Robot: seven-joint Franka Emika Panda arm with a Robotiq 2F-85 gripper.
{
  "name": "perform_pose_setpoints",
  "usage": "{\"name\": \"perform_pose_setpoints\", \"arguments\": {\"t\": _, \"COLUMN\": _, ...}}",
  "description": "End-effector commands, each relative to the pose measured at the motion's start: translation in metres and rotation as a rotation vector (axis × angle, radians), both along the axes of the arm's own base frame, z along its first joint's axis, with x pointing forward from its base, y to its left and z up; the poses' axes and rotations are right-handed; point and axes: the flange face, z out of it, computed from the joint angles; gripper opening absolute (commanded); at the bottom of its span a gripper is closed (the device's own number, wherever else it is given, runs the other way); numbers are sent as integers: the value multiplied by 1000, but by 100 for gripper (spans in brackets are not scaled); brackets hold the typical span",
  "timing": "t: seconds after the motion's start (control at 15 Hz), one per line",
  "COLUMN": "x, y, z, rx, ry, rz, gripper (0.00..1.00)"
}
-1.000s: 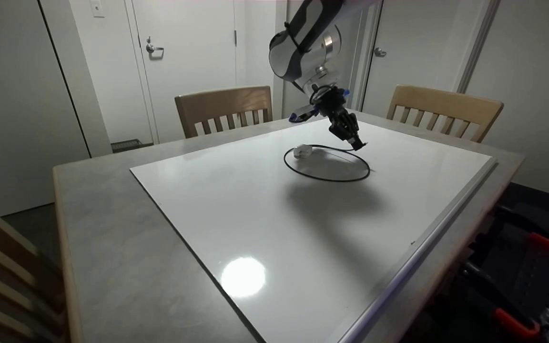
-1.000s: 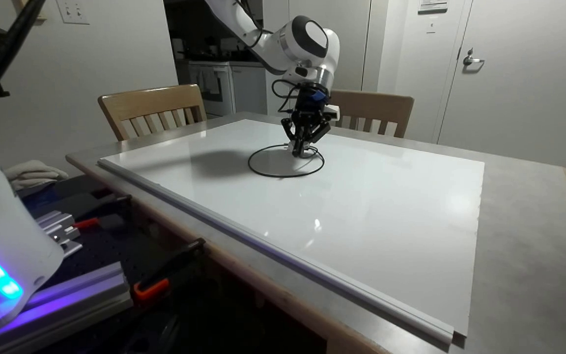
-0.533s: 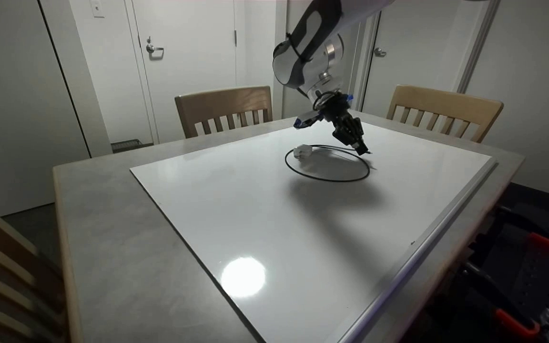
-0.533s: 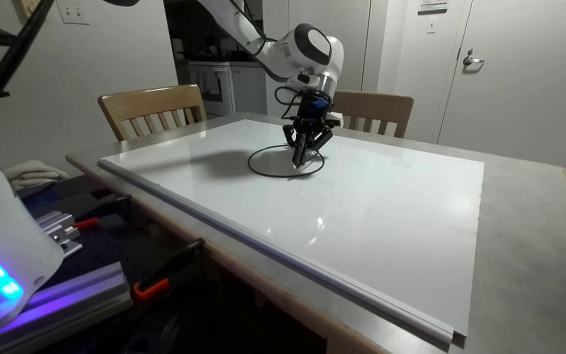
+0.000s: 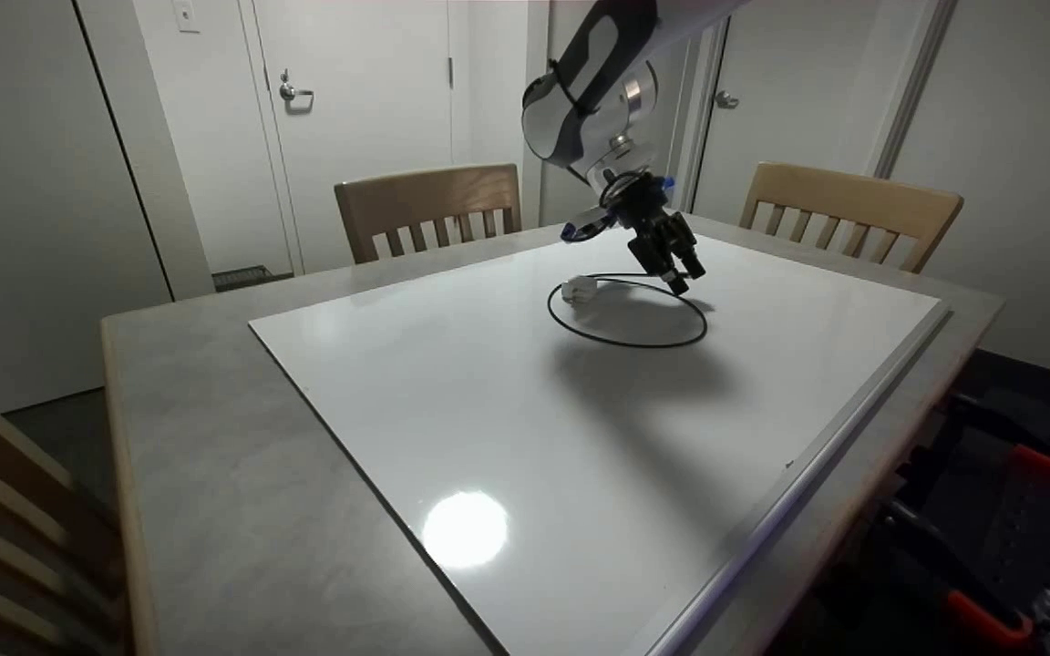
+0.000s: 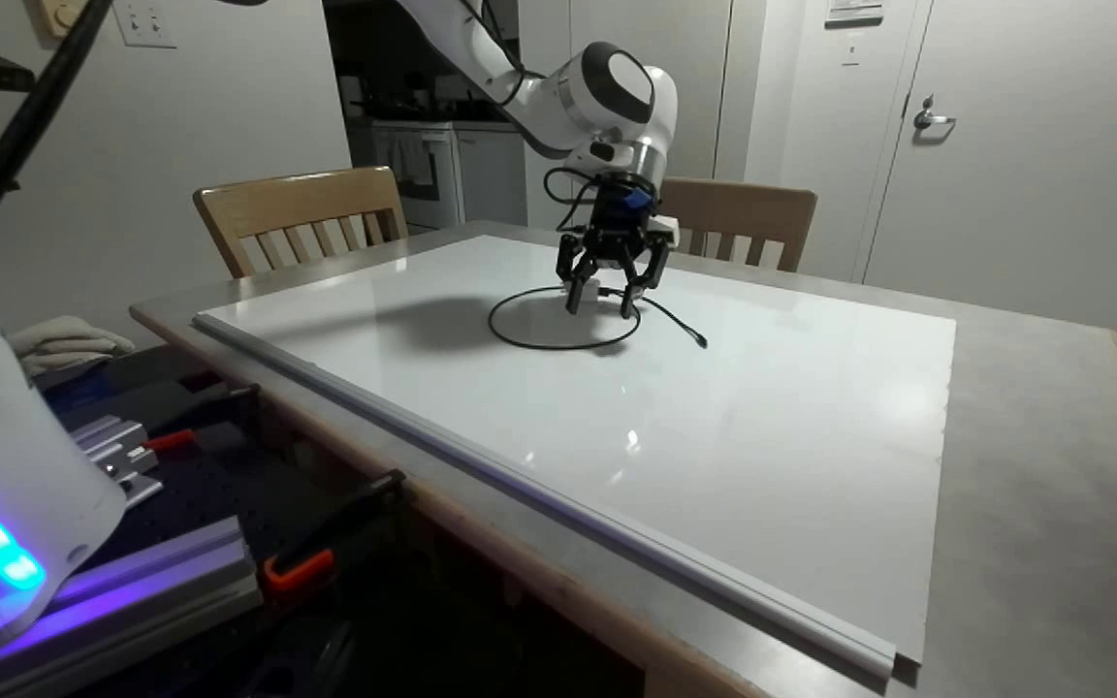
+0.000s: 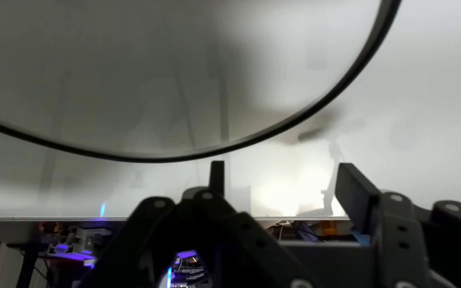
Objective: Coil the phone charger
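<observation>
Phone charger (image 6: 558,347) lies in one wide loop on the white board (image 6: 762,427) atop the bench (image 6: 1053,456), with a tail that runs outward from it to a loose end (image 6: 702,340). A white plug block (image 5: 580,290) sits by the loop's rim. Judging from that, the coiling is well along but not done: the step in hand looks to be bringing the last stretch round onto the loop.

The hand (image 6: 600,310) holds nothing that I can see; its fingers (image 7: 354,196) stand apart, with no cable clamped between them. The next move, I'd say, calls for it to lift clear of the loop, cross to the tail, grip near the tip and lay it slowly along the curve. So thin a cable may well spring back when let go, and a hard pull could slide the whole ring over the smooth board.

For now the hand hangs low over the side where the tail leaves. In both exterior views the fingertips overlap that rim; in the wrist view the curve sweeps past just beyond them. Whether either finger touches the cable, I cannot tell. The loose end lies outside the loop, apart from the fingers.
</observation>
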Motion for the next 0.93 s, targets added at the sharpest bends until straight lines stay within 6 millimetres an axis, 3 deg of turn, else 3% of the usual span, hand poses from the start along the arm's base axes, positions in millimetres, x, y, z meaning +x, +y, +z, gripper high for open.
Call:
{"name": "perform_pose_setpoints", "arguments": {"t": 0.0, "x": 6, "y": 2, "z": 24, "rx": 48, "ry": -54, "rz": 44, "gripper": 99}}
{"name": "perform_pose_setpoints", "arguments": {"t": 0.33, "x": 17, "y": 8, "z": 51, "rx": 85, "ry": -111, "rz": 119, "gripper": 100}}
{"name": "perform_pose_setpoints", "arguments": {"t": 0.87, "x": 23, "y": 16, "z": 58, "rx": 169, "ry": -161, "rz": 209, "gripper": 100}}
